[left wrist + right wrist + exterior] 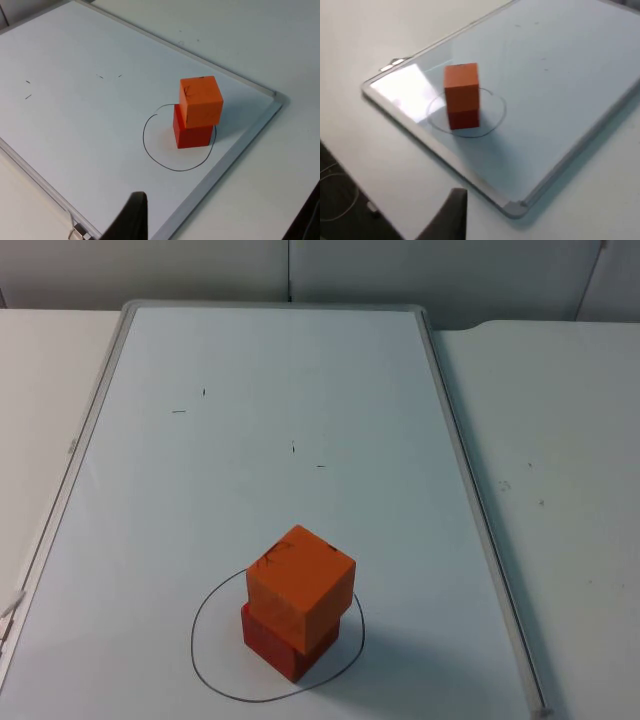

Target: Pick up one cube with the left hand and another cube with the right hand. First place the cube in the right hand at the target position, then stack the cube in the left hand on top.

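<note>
Stacked inside the drawn circle at the near end of the whiteboard, the orange cube sits on the red cube, turned slightly askew. Both rest on the board, which lies on the white desk. A black fingertip of the left end effector and one of the right appear in their wrist views, well apart from the stack; their opening cannot be told.

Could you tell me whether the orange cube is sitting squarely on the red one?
No: the orange cube rests upright on the red cube but twisted, overhanging its edges.
</note>
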You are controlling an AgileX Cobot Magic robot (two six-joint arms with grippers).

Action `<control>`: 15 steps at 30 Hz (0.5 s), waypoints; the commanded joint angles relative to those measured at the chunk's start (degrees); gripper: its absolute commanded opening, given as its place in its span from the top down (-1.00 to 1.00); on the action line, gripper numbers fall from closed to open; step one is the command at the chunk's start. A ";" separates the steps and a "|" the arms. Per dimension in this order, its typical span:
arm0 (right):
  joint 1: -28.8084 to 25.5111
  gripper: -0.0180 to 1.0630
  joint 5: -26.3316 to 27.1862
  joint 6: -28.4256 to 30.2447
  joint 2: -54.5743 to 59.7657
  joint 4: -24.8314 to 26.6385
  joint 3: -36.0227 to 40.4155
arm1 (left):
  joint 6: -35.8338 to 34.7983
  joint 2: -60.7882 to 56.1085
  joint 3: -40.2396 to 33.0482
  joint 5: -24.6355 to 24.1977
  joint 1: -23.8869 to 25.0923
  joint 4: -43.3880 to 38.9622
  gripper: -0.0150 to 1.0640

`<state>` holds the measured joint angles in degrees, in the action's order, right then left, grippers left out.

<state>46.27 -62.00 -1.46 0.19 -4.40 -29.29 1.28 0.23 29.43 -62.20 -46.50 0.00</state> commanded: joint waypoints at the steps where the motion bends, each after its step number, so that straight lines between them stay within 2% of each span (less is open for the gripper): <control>1: -5.86 -0.98 0.36 0.36 -0.19 0.19 0.21 | -0.41 -0.23 -0.08 0.46 0.13 0.00 -0.98; 4: -17.12 -0.98 0.36 0.36 -0.19 0.19 0.21 | -0.41 -0.23 -0.08 0.46 0.13 0.00 -0.98; 5: -17.12 -0.98 0.36 0.36 -0.19 0.19 0.21 | -0.41 -0.23 -0.08 0.46 0.13 0.00 -0.98; 9: -31.42 -0.98 0.36 0.36 -0.19 0.19 0.21 | -0.41 -0.23 -0.08 0.46 0.13 0.00 -0.98; 10: -31.42 -0.98 0.36 0.36 -0.19 0.19 0.21 | -0.41 -0.23 -0.08 0.46 0.13 0.00 -0.98; 12: -38.64 -0.98 0.36 0.36 -0.19 0.19 0.21 | -0.41 -0.23 -0.08 0.46 0.13 0.00 -0.98; 15: -42.22 -0.98 0.36 0.36 -0.19 0.19 0.21 | -0.41 -0.23 -0.08 0.46 0.13 0.00 -0.98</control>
<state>5.19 -62.00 -1.46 0.19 -4.40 -29.29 1.28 0.23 29.43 -62.20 -46.50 0.00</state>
